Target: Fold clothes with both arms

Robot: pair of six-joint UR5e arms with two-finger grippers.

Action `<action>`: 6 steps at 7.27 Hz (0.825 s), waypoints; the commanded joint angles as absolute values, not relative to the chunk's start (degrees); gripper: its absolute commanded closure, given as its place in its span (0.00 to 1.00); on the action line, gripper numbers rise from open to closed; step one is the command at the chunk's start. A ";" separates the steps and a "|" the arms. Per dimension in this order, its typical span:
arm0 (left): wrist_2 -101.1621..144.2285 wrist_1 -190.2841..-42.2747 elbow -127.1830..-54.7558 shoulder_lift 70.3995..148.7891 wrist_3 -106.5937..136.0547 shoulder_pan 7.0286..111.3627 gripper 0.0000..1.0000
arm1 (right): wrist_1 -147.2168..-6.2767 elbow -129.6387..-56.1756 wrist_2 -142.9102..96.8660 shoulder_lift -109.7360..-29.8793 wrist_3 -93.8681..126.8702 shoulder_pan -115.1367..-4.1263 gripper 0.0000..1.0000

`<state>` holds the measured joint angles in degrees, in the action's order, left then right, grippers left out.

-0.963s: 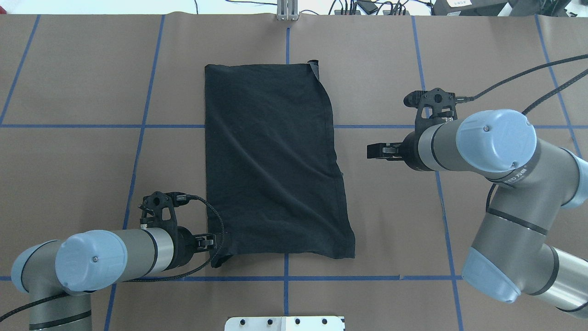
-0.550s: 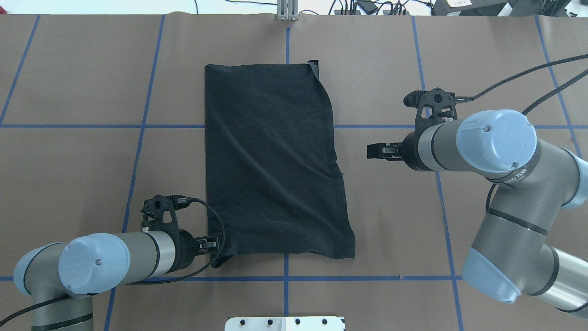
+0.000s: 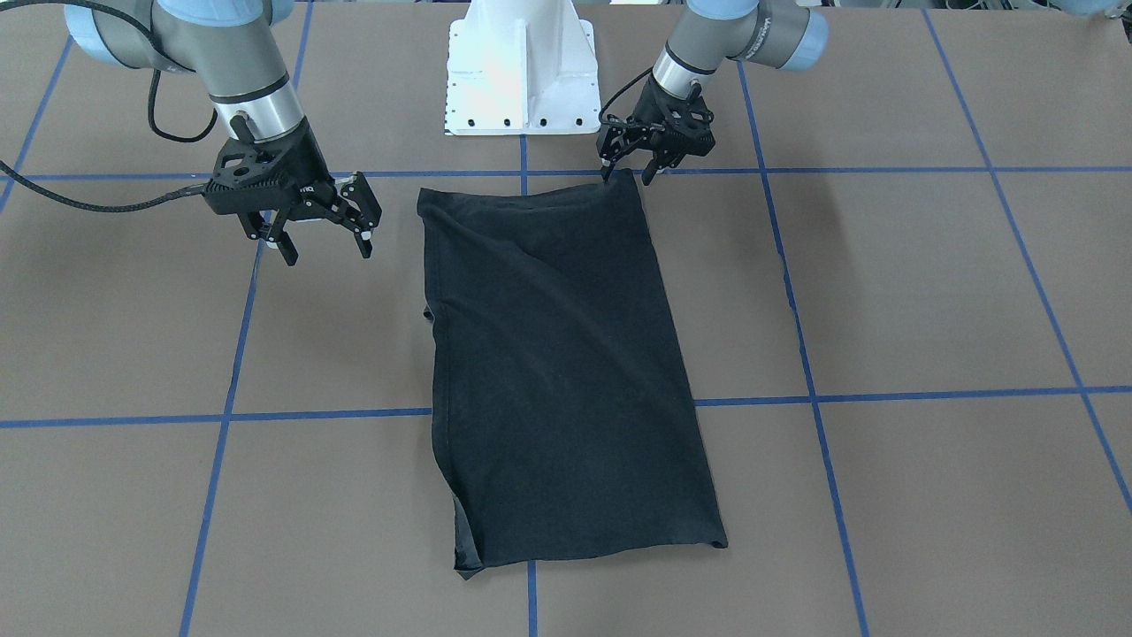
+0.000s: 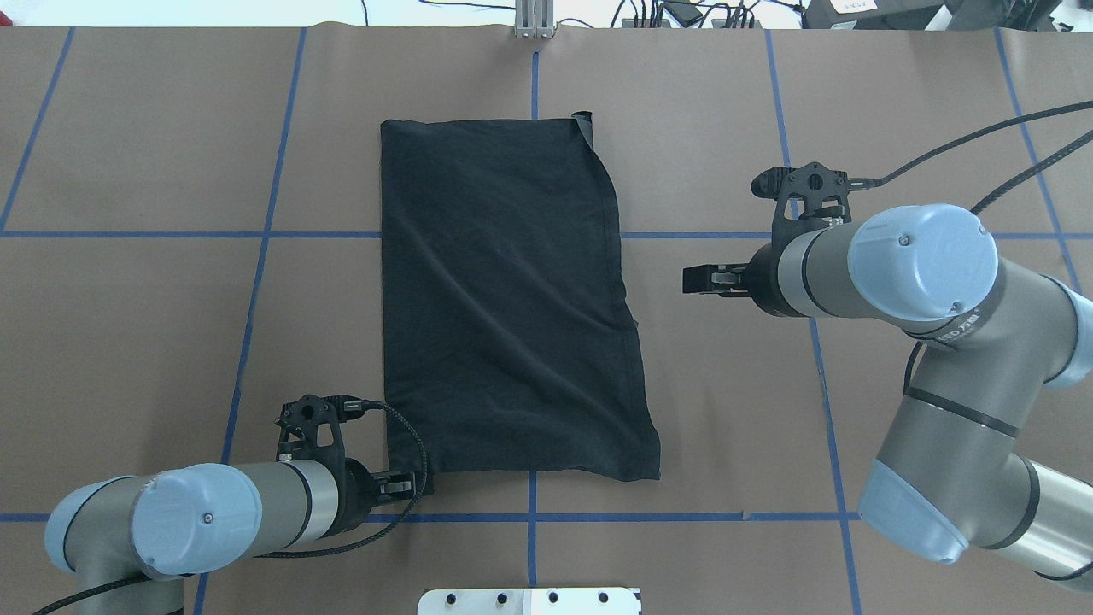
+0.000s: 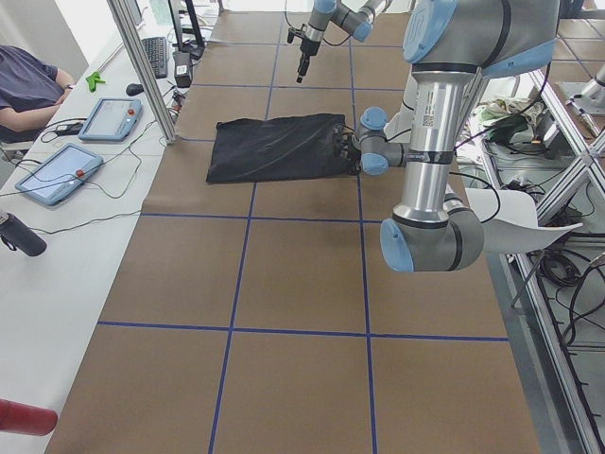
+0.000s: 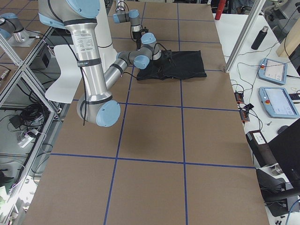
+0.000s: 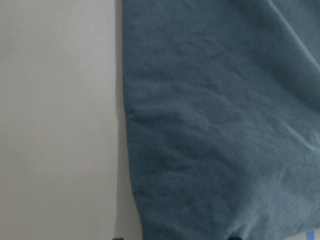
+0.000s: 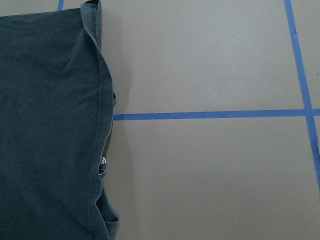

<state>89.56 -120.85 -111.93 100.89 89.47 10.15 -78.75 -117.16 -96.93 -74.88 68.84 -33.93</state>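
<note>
Exterior front-facing view: the black T-shirt (image 3: 557,372) is seen laid flat on the desk (image 3: 929,292) as a long folded strip. One short end lies just in front of the white pedestal base (image 3: 517,71), and the length runs straight away from that base.

The left pincer (image 3: 626,179) is held low at the strip's corner nearest the base. Its fingers are parted, and no cloth is seen raised between them, so it is judged to have hold of nothing. The right pincer (image 3: 327,255) is hung over bare desk on the base's other flank, beside the strip's long edge but apart from it, spread wide and empty.

Several risks are judged from this layout:
- If the left pincer is closed a little off the hem, only the top layer may be caught, and the stacked layers would be peeled apart on lifting.
- With the right pincer not yet at its own corner, an uneven lift would skew the strip.
- At the end farthest from the base an under-layer is seen poking out, and it could be creased in by a further fold.
- The cable (image 4: 416,444) looped by the left pincer might drag on the cloth.

No box, basket or tray is seen on the desk. A dark bottle (image 6: 260,37) stands on a side bench well away from the base, and its contents cannot be told.
</note>
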 commanded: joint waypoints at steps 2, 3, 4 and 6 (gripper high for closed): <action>89.56 -120.85 -111.80 101.07 90.79 9.84 0.77 | -78.75 -117.16 -96.77 -74.88 68.82 -33.75 0.00; 89.56 -120.76 -111.80 101.07 90.79 9.93 0.78 | -78.75 -117.16 -96.77 -74.80 68.91 -33.66 0.00; 89.56 -120.76 -111.80 100.99 90.79 9.93 0.78 | -78.75 -117.16 -96.68 -74.79 68.82 -33.58 0.00; 89.56 -120.76 -111.80 100.99 90.79 10.11 1.00 | -78.75 -117.16 -96.59 -74.36 68.91 -32.88 0.00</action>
